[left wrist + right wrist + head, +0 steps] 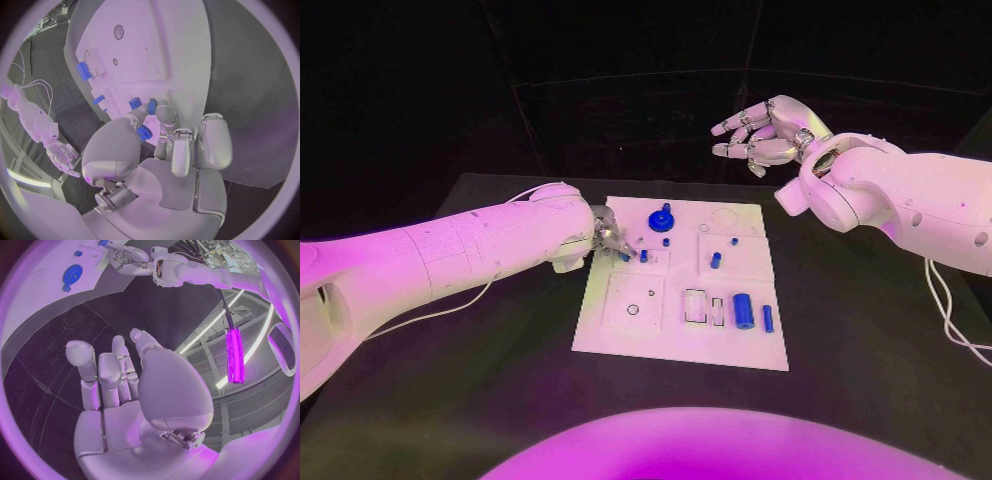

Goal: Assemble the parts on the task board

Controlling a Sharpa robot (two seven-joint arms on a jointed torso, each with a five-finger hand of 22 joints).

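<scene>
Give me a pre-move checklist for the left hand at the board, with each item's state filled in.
1. Left hand at the task board: ok, over its left edge.
2. Fingers at a small blue part: ok.
3. Part firmly gripped: cannot tell.
4. Right hand out of the way: ok, raised beyond the board, holding nothing.
5. Blue round part apart from the left hand: ok.
6. Large blue cylinder lying undisturbed: ok.

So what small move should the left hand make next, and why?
Probably lower the left hand a little and close its fingers on the small blue part beside them. Its fingertips are at the task board's left edge, right by that part, but I cannot tell if they grip it yet. The right hand is raised beyond the board, holding nothing.
</scene>
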